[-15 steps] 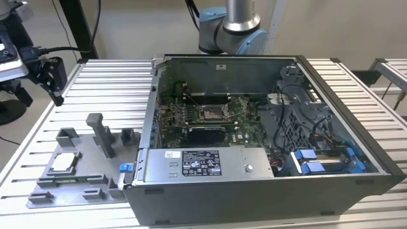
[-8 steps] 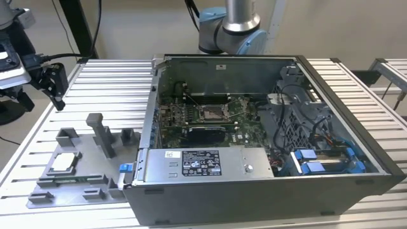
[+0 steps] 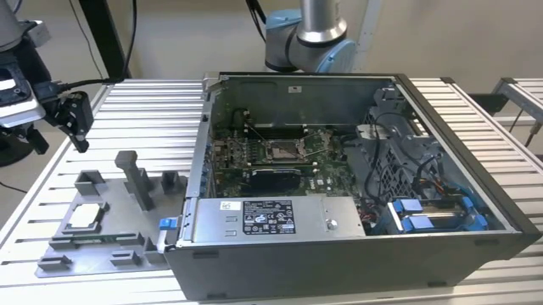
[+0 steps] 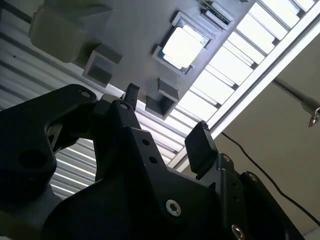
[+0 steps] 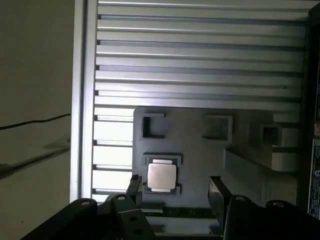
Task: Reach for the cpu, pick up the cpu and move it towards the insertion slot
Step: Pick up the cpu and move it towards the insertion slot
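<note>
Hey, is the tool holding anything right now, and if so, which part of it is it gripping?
Nothing is held. The tool is open and empty, and the cpu lies in its grey tray, clear of it.

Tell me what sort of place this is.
Probably a robotics lab bench for computer assembly: an opened desktop case on a slatted metal table, a robot arm behind it, the cpu in a grey tray.
</note>
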